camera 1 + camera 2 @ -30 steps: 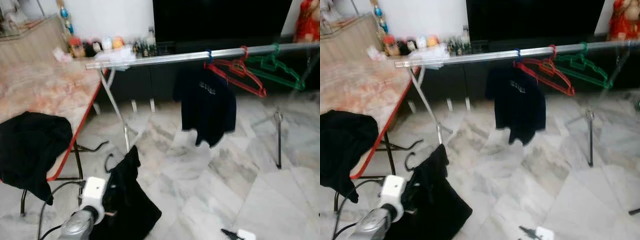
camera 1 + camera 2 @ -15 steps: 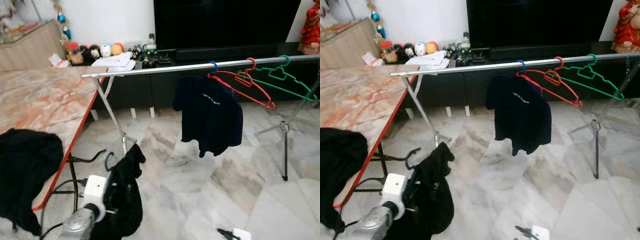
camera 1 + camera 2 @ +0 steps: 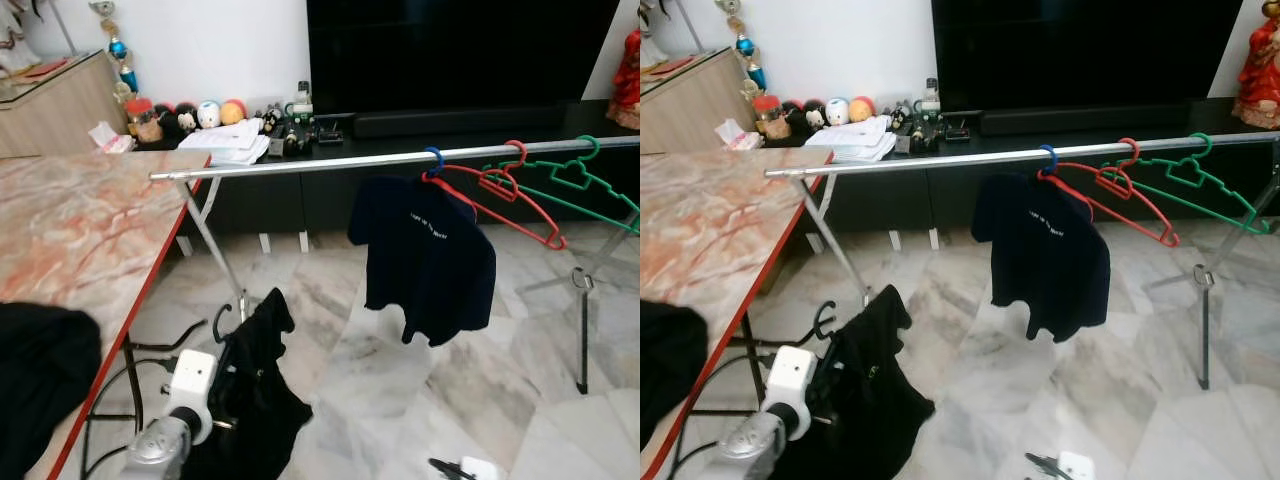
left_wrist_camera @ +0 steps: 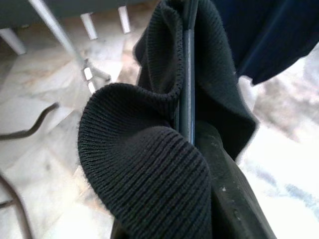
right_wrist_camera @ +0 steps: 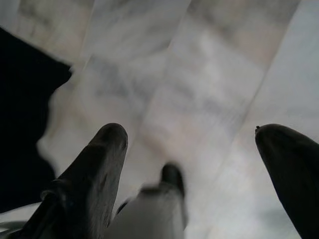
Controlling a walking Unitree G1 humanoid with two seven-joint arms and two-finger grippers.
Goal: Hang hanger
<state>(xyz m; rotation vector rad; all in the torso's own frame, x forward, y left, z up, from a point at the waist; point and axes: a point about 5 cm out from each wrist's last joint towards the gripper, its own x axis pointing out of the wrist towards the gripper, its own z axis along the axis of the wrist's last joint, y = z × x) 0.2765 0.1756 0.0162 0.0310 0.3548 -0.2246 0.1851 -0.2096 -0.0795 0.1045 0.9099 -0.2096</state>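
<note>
Left eye view, L to R: marble table (image 3: 80, 220) at 9 o'clock, black cloth (image 3: 35, 380) over its near edge. Left gripper (image 3: 228, 395) at 7 o'clock, pinched shut on a black hanger (image 3: 219, 322) w/ black garment (image 3: 255, 390); wrist cam shows ribbed knit bunched against the finger (image 4: 224, 199). Open marble floor (image 3: 400, 400) betw. garment and rack leg. Steel rail (image 3: 300, 165) runs 10 to 2 o'clock, left end bare; carries 3 hangers: blue w/ navy shirt (image 3: 425, 255), red (image 3: 500, 195), green (image 3: 575, 180). Right gripper (image 5: 199, 159) low at 5 o'clock, fingers spread, nothing between.
</note>
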